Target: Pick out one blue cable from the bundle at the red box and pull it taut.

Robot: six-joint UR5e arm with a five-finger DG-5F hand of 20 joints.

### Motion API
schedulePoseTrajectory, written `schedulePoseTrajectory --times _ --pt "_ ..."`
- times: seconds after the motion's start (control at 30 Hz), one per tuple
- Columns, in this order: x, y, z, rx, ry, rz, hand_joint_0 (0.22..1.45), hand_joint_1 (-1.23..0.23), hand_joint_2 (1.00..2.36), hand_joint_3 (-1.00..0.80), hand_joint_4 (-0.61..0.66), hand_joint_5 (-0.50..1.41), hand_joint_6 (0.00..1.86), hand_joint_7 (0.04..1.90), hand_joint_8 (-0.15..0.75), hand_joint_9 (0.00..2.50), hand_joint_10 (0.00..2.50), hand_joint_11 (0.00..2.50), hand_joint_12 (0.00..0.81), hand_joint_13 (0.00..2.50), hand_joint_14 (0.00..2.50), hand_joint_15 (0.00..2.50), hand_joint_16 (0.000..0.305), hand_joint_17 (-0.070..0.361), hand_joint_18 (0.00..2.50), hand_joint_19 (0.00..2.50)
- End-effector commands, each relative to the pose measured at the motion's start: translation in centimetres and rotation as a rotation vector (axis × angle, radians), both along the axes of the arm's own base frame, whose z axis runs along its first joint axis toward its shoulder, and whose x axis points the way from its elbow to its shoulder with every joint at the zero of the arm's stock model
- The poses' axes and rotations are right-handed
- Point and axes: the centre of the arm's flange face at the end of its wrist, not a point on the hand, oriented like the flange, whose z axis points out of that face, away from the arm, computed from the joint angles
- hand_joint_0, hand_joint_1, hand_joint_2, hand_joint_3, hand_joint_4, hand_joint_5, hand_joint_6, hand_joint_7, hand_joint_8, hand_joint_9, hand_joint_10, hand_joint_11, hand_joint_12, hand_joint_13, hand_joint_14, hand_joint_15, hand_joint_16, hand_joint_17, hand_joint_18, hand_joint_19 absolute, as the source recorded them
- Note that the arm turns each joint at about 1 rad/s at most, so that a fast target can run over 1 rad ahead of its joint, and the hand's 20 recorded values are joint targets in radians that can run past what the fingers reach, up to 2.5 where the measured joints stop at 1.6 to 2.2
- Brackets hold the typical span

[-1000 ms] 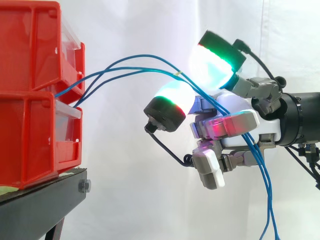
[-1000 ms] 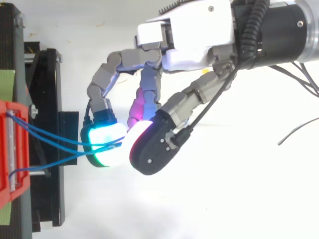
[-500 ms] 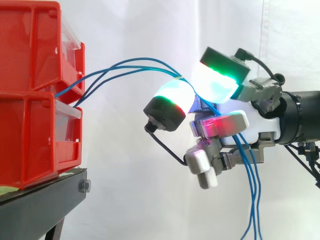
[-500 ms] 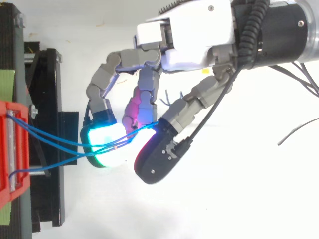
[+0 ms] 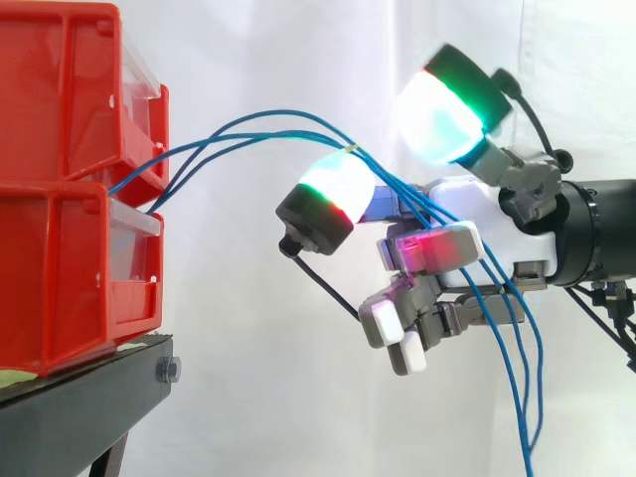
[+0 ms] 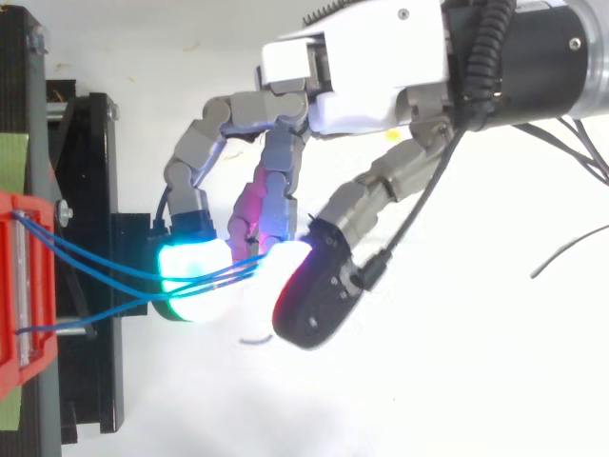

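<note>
Before a white curtain [image 5: 268, 397], the white and grey robot hand [image 5: 487, 238] has its fingers [image 5: 333, 189] spread, with the thumb pad well apart from the finger pad where the thin blue cables [image 5: 248, 129] lie, none of them pinched. I judge it should close on one strand only, then draw straight away from the stacked red plastic boxes [image 5: 60, 248]. No brand, label or writing can be read.

Glossy red plastic bins [image 5: 60, 248], matt black metal stand [image 5: 70, 412], smooth blue cables [image 5: 281, 113], white cloth curtain [image 5: 298, 397].
</note>
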Motion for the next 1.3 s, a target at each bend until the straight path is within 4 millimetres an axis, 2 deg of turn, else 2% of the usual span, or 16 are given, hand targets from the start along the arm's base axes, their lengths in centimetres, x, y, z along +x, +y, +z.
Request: schedulePoseTrajectory --times 0.0,0.07,0.13,0.2,0.3,0.57,0.67,0.7,0.8,1.0,1.27 --pt "0.01 -0.07 0.11 0.0 -0.001 0.002 0.46 -0.53 1.0 -0.5 -0.04 -0.06 0.88 0.72 0.226 1.29 0.02 0.66 0.358 0.88 0.01 0.38 0.048 0.109 0.83 0.52" --pt "0.0 -0.02 0.12 0.0 -0.001 0.006 0.53 -0.5 1.0 -0.5 -0.07 -0.07 0.88 0.78 0.21 1.3 0.02 0.68 0.33 0.85 0.02 0.39 0.043 0.096 0.78 0.56" --pt "-0.04 -0.14 0.1 0.0 0.001 0.005 0.57 -0.54 1.0 -0.5 -0.09 -0.07 0.88 0.78 0.205 1.3 0.03 0.7 0.32 0.85 0.01 0.39 0.041 0.092 0.76 0.57" --pt "-0.03 -0.02 0.09 0.0 0.002 0.006 0.57 -0.61 1.01 -0.36 -0.09 -0.06 0.89 0.78 0.206 1.32 0.03 0.71 0.32 0.87 0.02 0.4 0.041 0.092 0.78 0.58" --pt "-0.05 -0.14 0.09 0.0 0.002 0.005 0.57 -0.66 1.02 -0.25 -0.09 -0.06 0.9 0.79 0.216 1.33 0.03 0.71 0.324 0.88 0.02 0.4 0.041 0.093 0.79 0.58" --pt "-0.02 -0.14 0.16 0.0 0.001 0.005 0.58 -0.77 1.02 -0.14 -0.03 -0.05 0.92 0.81 0.25 1.33 0.02 0.72 0.366 0.92 0.02 0.39 0.049 0.109 0.86 0.53" --pt "-0.02 -0.14 0.16 0.0 0.001 0.005 0.59 -0.79 1.02 -0.14 -0.01 -0.06 0.92 0.8 0.239 1.31 0.02 0.72 0.358 0.9 0.01 0.4 0.047 0.105 0.84 0.53" --pt "-0.04 -0.14 0.15 0.0 0.002 0.005 0.61 -0.84 1.02 -0.13 0.02 -0.07 0.93 0.8 0.231 1.29 0.03 0.74 0.347 0.89 0.02 0.41 0.044 0.1 0.82 0.54" --pt "-0.07 -0.14 0.12 -0.001 0.005 0.005 0.64 -0.86 1.02 -0.17 0.0 -0.07 0.93 0.84 0.224 1.27 0.03 0.75 0.332 0.87 0.02 0.41 0.041 0.092 0.79 0.54" --pt "-0.01 -0.14 0.26 -0.001 0.002 0.005 0.67 -0.85 1.01 -0.39 -0.02 -0.08 0.94 0.78 0.217 1.26 0.03 0.76 0.324 0.86 0.02 0.4 0.04 0.091 0.79 0.53" --pt "0.03 -0.14 0.31 -0.001 -0.003 0.005 0.63 -0.8 1.0 -0.48 -0.01 -0.08 0.94 0.75 0.221 1.29 0.03 0.74 0.321 0.88 0.02 0.4 0.04 0.089 0.79 0.55"
